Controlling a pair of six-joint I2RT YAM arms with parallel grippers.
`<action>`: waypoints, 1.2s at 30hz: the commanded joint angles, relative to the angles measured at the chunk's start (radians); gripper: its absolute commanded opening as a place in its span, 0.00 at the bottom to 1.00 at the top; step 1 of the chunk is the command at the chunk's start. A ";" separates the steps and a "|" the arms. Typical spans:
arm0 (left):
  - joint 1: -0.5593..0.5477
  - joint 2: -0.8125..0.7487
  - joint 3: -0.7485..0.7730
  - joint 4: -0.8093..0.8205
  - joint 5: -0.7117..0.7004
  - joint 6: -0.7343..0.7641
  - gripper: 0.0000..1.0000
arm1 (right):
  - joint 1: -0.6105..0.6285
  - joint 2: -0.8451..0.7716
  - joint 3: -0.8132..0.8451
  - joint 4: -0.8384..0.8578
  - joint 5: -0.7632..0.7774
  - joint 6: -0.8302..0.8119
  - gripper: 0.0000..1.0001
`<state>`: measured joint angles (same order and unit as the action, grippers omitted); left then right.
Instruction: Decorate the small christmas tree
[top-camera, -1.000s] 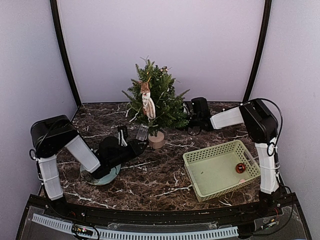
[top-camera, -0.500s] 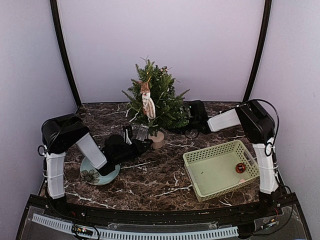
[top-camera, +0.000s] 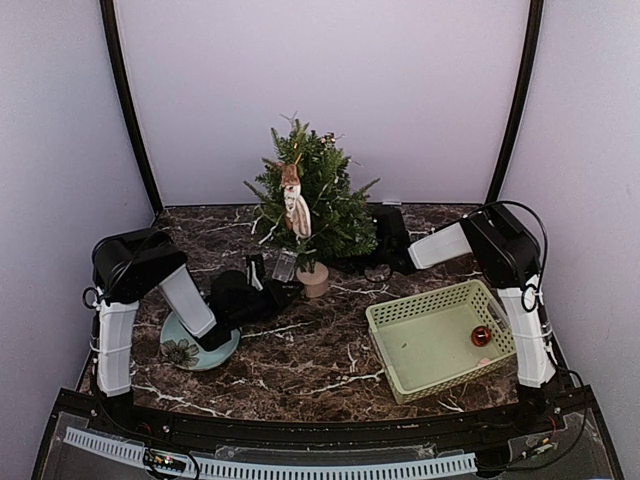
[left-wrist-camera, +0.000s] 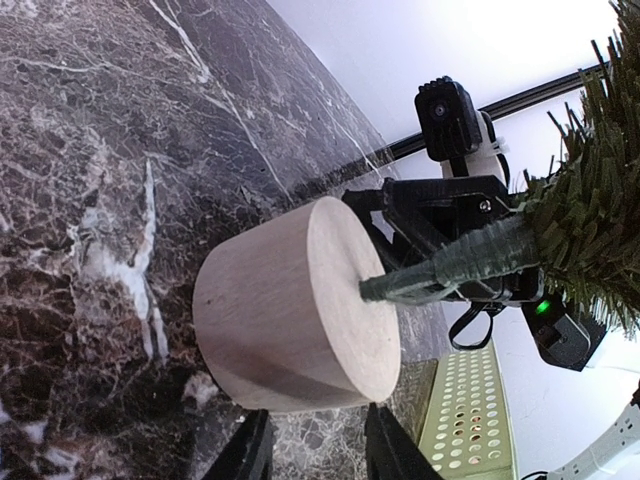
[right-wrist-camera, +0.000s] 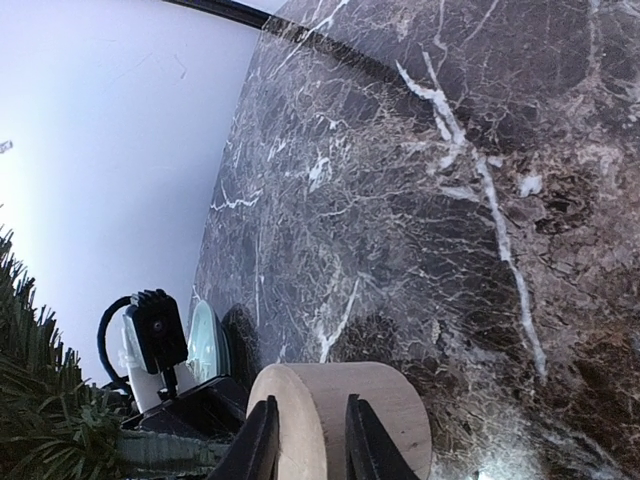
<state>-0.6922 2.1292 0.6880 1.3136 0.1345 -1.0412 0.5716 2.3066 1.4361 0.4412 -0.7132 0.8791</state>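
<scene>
The small christmas tree (top-camera: 312, 200) stands at the back middle of the table in a round beige pot (top-camera: 313, 281). A santa figure (top-camera: 292, 206) hangs on its front. My left gripper (top-camera: 284, 290) lies low just left of the pot. In the left wrist view its fingers (left-wrist-camera: 250, 452) stand open, with the pot (left-wrist-camera: 300, 310) and the trunk (left-wrist-camera: 450, 262) right ahead of them. My right gripper (top-camera: 370, 258) reaches in from the right under the lowest branches. Its fingers (right-wrist-camera: 262, 440) stand narrowly open, a short way off the pot (right-wrist-camera: 395, 405), with nothing between them.
A pale green basket (top-camera: 395, 318) at the right front holds a red ball (top-camera: 481, 336). A light blue plate (top-camera: 222, 352) at the left front carries a flower ornament (top-camera: 181, 350), partly under the left arm. Walls close in behind and beside the table.
The left arm has slid right toward the pot, uncovering the plate. The right gripper has moved left under the tree. Both grippers' jaws have narrowed.
</scene>
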 joint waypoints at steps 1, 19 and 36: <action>0.022 0.014 0.017 0.029 0.023 -0.004 0.34 | 0.016 0.005 -0.006 0.079 -0.019 0.024 0.25; 0.056 0.025 0.083 -0.055 0.092 0.043 0.31 | 0.026 -0.025 -0.080 0.075 -0.040 0.015 0.19; 0.104 0.041 0.130 -0.116 0.142 0.063 0.32 | 0.060 -0.072 -0.179 0.125 -0.037 0.050 0.17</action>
<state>-0.6044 2.1582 0.7799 1.2568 0.2775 -1.0058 0.5781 2.2742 1.3090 0.5652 -0.6834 0.9031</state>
